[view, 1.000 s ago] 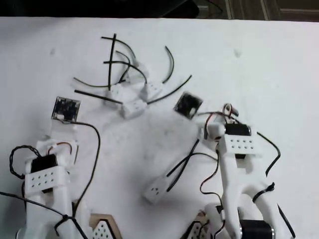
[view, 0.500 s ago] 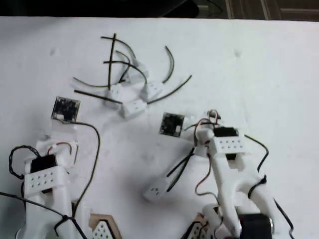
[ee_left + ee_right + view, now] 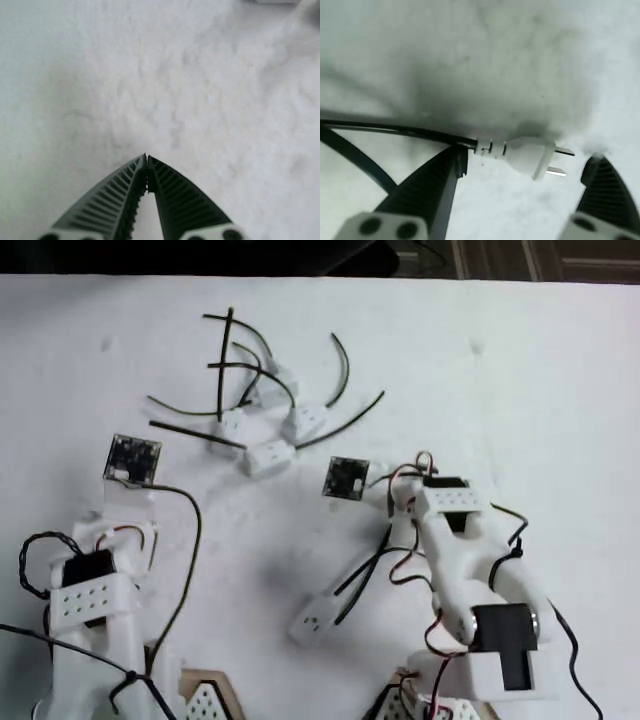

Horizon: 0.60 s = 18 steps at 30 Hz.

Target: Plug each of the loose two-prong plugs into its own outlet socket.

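On your white cloth-covered desk (image 3: 560, 370), the dark ribbed right tool (image 3: 526, 159) stands spread wide and low over the surface, while the left tool (image 3: 146, 159) is closed, tips together above bare desk. A tangle of small white connectors on black cords (image 3: 265, 430) lies toward the far side. A white oblong socket block (image 3: 318, 618) rests between the arms. The white two-prong plug (image 3: 522, 152) lies between the right tool's fingers, its black cord passing just beside one.

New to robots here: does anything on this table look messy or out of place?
Nothing looks broken. Several socket blocks lie grouped at the far side of the table, black cords crossing, and another white socket block lies askew nearer the front.
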Each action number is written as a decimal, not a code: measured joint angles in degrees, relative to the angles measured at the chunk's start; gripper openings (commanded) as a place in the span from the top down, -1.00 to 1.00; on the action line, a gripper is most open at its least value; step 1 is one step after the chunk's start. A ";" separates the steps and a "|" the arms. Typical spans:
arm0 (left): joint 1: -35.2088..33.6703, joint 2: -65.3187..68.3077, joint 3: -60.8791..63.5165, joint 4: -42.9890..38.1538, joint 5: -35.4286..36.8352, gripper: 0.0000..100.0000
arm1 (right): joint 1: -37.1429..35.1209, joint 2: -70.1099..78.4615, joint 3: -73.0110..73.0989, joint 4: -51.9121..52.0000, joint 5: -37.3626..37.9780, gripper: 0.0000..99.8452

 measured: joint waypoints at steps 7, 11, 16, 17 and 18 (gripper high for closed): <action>0.00 0.00 0.00 0.00 0.00 0.95 | -1.58 6.33 -5.63 0.00 0.18 0.93; 0.00 0.00 0.00 0.00 0.00 0.95 | -1.76 9.58 -10.37 -0.53 0.26 0.96; 0.00 0.00 0.00 0.00 0.00 0.95 | -1.32 9.49 -11.43 -0.09 -1.49 0.96; 0.00 0.00 0.00 0.00 0.00 0.95 | -1.14 9.14 -11.60 0.35 -3.08 0.96; 0.00 0.00 0.00 0.00 0.00 0.95 | -0.88 8.70 -11.87 1.23 -5.01 0.96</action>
